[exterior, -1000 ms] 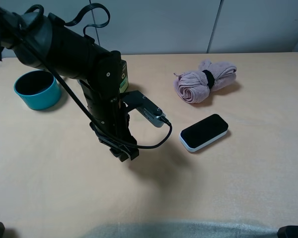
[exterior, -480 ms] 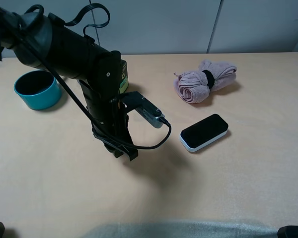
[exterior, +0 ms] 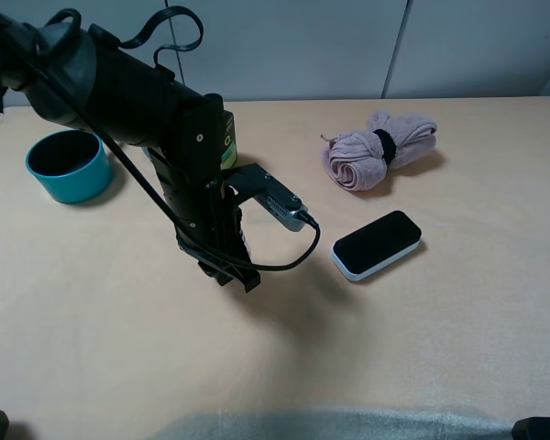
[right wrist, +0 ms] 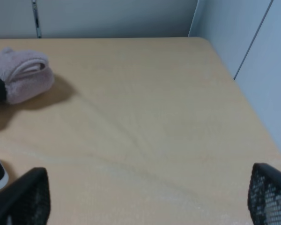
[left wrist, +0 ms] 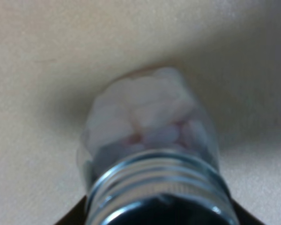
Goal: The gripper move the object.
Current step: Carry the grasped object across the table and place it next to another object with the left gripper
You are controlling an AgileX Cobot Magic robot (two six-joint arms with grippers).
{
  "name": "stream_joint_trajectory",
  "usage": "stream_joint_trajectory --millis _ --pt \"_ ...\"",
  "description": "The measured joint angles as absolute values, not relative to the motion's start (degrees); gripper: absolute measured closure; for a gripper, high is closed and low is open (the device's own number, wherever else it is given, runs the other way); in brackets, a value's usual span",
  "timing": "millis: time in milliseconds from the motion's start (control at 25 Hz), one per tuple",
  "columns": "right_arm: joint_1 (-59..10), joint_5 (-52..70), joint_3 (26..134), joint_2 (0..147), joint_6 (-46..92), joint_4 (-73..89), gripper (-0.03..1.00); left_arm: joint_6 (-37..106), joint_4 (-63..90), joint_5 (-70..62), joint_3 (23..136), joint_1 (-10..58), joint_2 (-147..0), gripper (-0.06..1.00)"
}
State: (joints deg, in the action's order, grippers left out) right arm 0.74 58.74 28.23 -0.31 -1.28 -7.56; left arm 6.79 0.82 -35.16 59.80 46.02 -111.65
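In the left wrist view the small clear glass jar (left wrist: 147, 122), with a ribbed silver screw cap and pale whitish-pink contents, fills the frame, cap end between the dark fingers (left wrist: 72, 216). It rests on the tan table. In the exterior high view the black left arm points down at centre-left. My left gripper (exterior: 231, 273) is low over the table, and the arm hides the jar there. My right gripper (right wrist: 145, 201) is open and empty, its fingertips (right wrist: 18, 197) wide apart over the table's right end.
A teal bowl (exterior: 69, 165) stands at the far left. The black pump bottle's green label (exterior: 227, 142) shows behind the left arm. A rolled pink towel (exterior: 378, 148) and a black-and-white flat device (exterior: 376, 244) lie to the right. The table's right edge (right wrist: 234, 79) meets a wall.
The left gripper has shifted slightly to the right and closed on the jar. Everything else stays where it was.
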Motion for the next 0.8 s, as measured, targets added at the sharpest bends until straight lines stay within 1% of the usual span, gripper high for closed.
stream_joint_trajectory --millis 320,560,800 --pt "0.7 58.7 28.2 -0.3 -1.3 -7.6 0.33 6.8 0.8 -34.0 61.0 46.0 -111.6 0.56" --pt "0.7 58.7 28.2 -0.3 -1.3 -7.6 0.33 6.7 0.8 -36.1 66.3 46.0 -111.6 0.56" --pt "0.7 58.7 28.2 -0.3 -1.3 -7.6 0.33 3.7 0.6 -39.9 72.7 45.3 -111.7 0.56"
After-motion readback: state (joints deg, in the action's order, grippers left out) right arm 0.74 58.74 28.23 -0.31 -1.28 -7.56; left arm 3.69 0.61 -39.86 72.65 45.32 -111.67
